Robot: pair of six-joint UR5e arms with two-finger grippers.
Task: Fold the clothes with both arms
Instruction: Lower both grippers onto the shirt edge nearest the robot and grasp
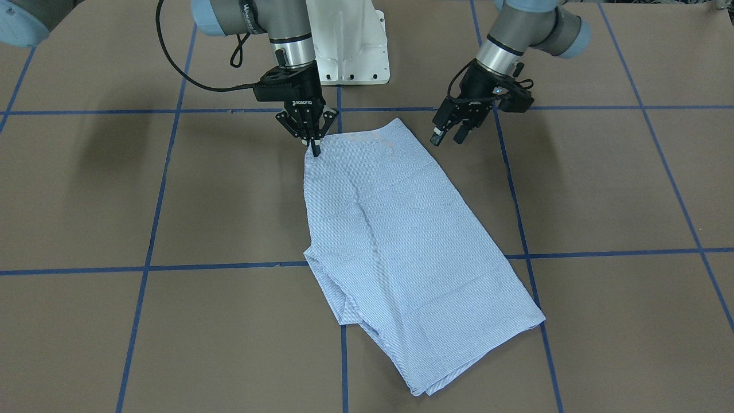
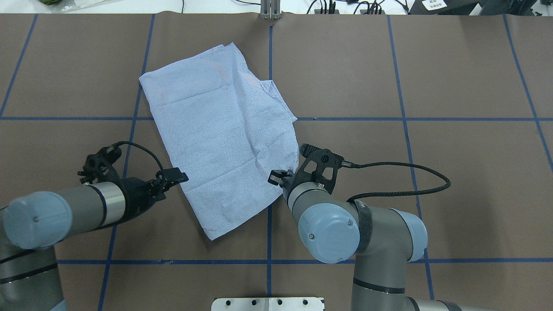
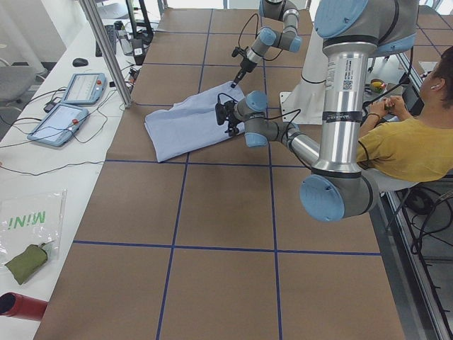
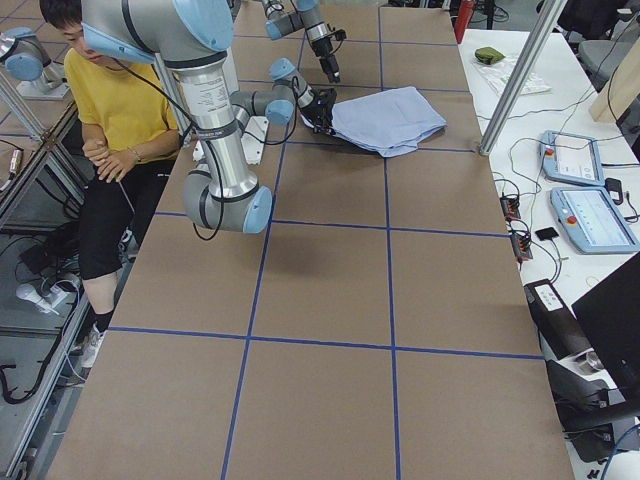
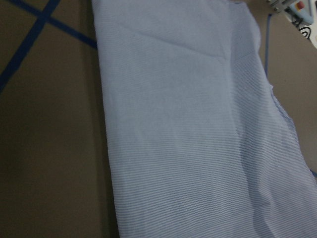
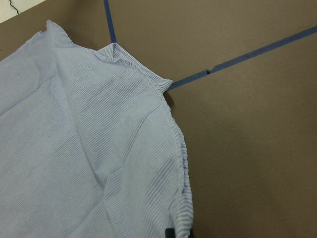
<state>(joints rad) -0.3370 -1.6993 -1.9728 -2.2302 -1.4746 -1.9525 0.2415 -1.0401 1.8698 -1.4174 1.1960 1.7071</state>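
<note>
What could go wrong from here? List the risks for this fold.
1. Only the right gripper looks pinched on the shirt, at one corner nearest the robot. Lifting now could skew or undo the fold.
2. The left gripper is open beside the shirt's edge, apparently over bare table. Closing there may grab nothing.

This is a robotics lab. A left arm (image 3: 338, 106) and a right arm (image 4: 212, 110), both grey tubes with pale blue joint caps, work at a white pedestal (image 1: 350, 46). The long table (image 1: 86, 189) is covered in brown paper and marked into squares with blue tape (image 1: 149, 267). A white side bench (image 3: 18, 191) holds teach pendants (image 3: 60, 122) and loose cables (image 4: 515, 215). An aluminium post (image 3: 106, 49) rises at the table's edge. An operator (image 3: 410, 145) in yellow sits beside the robot.
</note>
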